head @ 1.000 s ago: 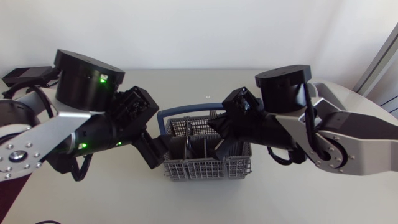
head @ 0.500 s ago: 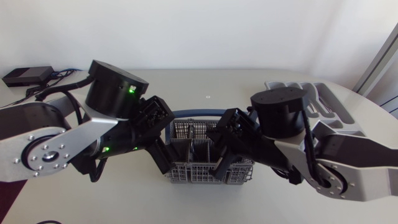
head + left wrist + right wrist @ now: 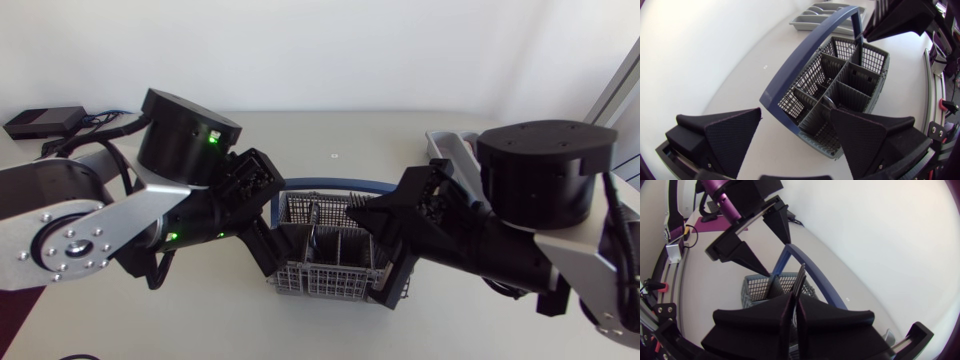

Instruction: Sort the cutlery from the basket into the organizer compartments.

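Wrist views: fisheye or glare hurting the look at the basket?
Left wrist view: strong fisheye bends the table edge, but the basket mesh is sharp, no glare. Right wrist view: the bright wall leaves the fingers of the right gripper and the utensil between them nearly black. Head view: even light, soft shadows.

Basket (image 3: 330,258): middle of table (image 3: 300,140). Left gripper (image 3: 796,131): at its left end. Right gripper (image 3: 794,300): above its right side, cutlery piece (image 3: 800,278) in its grip. Organizer (image 3: 822,14): behind basket, rightward.

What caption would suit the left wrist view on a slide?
Open left gripper facing the blue-handled basket, organizer beyond it.
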